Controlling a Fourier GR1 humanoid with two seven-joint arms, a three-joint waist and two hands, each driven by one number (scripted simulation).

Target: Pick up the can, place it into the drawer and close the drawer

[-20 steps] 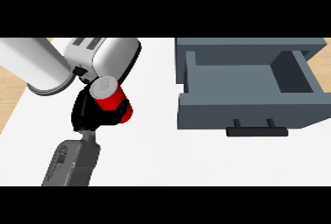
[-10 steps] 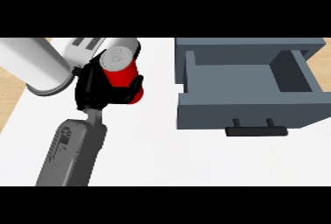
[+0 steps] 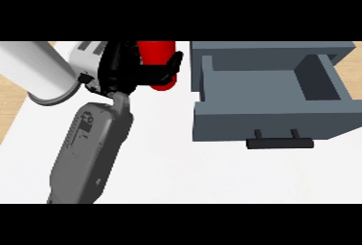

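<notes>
Nearest to me, a long grey forearm point(image 3: 92, 150) comes up from the lower edge at the left side, so I take it for the robot's left arm. At its end the black left hand point(image 3: 127, 72) has its fingers and thumb curled round the red cylindrical can point(image 3: 157, 60), which sits upright in the grasp, raised off the white countertop point(image 3: 176, 172) and just to the left of the open grey box-shaped drawer point(image 3: 272, 103). The can's top runs out of view at the upper edge, so I cannot see its lid.

By my reckoning the picking-up is done: the can is in hand and clear of the surface. What is left is the carry to the right over the drawer's near-left wall, the release inside, and then the push to close. The drawer stands pulled out toward me, its inside bare as far as I can see, with the black bar handle point(image 3: 279, 142) on its front face. The robot's right hand is nowhere in sight.

The countertop is plain white and smooth, with nothing lying between the forearm and the drawer. Behind the hand, at the far left, a large white rounded cylinder point(image 3: 35, 72) lies across the corner; I cannot tell what it is. Beyond the counter's left edge a strip of pale wooden floor point(image 3: 10, 107) shows.
</notes>
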